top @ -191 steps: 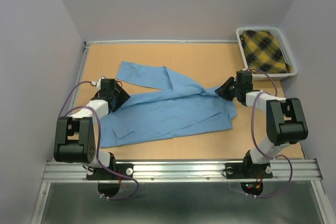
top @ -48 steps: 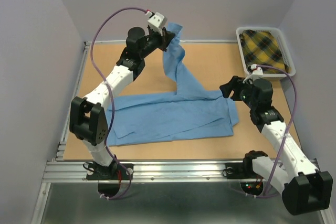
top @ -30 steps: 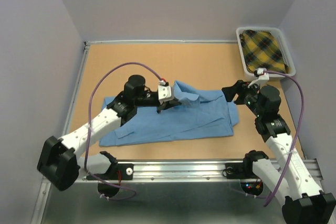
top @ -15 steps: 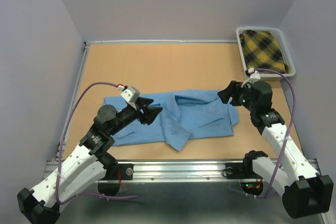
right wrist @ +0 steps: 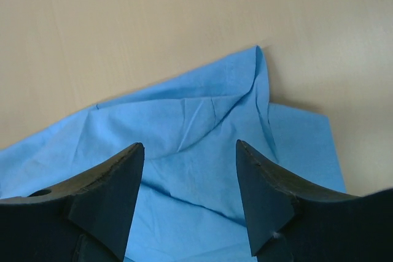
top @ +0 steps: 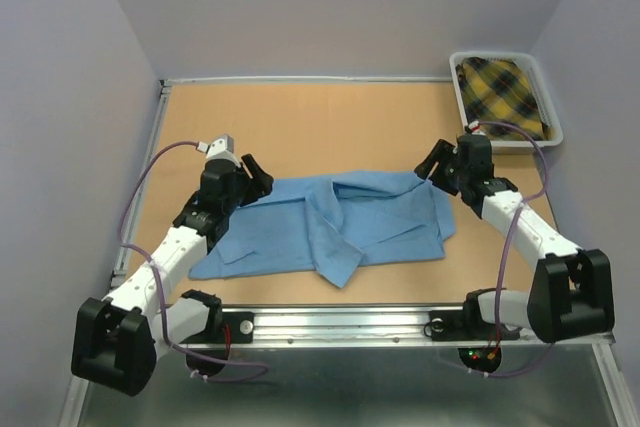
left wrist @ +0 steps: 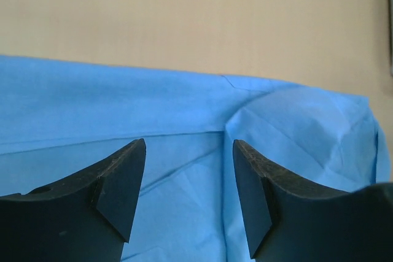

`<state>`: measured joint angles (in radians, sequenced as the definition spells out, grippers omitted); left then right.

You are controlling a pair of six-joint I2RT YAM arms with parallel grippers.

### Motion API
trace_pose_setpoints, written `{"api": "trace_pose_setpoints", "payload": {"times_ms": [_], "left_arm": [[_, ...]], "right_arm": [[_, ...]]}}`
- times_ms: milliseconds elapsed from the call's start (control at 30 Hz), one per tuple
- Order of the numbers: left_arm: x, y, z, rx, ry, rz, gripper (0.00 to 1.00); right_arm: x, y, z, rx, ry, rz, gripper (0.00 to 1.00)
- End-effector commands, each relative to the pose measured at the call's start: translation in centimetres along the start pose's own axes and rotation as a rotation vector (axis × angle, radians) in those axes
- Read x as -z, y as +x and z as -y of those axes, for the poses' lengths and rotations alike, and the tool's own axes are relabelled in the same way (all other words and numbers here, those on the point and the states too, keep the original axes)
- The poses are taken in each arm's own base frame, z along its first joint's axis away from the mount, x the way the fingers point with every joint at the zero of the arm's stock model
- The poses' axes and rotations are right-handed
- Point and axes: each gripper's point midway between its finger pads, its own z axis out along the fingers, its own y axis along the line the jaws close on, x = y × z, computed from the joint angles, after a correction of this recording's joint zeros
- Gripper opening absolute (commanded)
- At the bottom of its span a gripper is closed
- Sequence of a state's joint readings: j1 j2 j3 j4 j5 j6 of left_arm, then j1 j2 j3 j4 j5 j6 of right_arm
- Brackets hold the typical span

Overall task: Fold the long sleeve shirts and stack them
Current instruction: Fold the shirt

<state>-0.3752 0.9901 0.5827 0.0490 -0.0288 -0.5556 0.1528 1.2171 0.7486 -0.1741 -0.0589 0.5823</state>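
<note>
While the light blue shirt lies loose, left fingers and right fingers apart, empty.

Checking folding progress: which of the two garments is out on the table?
The plain light blue shirt, lying partly folded on the table; the yellow plaid garment sits in the white basket at the far right.

Plain light blue shirt with no print, on tan wood-tone table, yellow-and-black plaid cloth in white basket, white-and-black arms with purple cables, silver rail, pale lilac-grey walls.
</note>
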Motion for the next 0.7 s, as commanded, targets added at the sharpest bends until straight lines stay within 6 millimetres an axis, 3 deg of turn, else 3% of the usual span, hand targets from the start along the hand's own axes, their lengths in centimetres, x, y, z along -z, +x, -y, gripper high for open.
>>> {"api": "trace_pose_setpoints", "payload": {"times_ms": [0, 67, 100, 233, 333, 667], "left_arm": [[-0.9, -3.9, -0.1, 0.071, 0.022, 0.068, 0.70], [-1.5, -3.7, -0.4, 0.075, 0.027, 0.043, 0.70], [-2.5, -3.3, -1.2, 0.071, 0.010, 0.007, 0.69], [-2.8, -3.3, -2.1, 0.081, -0.023, 0.011, 0.70], [-3.2, -3.7, -3.8, 0.100, -0.076, 0.025, 0.70], [-4.8, -2.9, -5.4, 0.110, -0.114, -0.006, 0.69]], "right_arm": [[-1.4, -3.8, -2.0, -0.072, -0.007, 0.068, 0.66], [-3.1, -3.2, -1.4, -0.081, 0.013, 0.033, 0.62], [-4.4, -3.8, -0.7, -0.094, 0.020, 0.041, 0.53], [-5.7, -3.9, -0.1, -0.113, 0.021, 0.017, 0.42], [-7.2, -3.1, -0.1, -0.119, 0.011, -0.028, 0.32], [-9.4, -2.4, 1.4, -0.155, 0.039, -0.050, 0.21]]}}
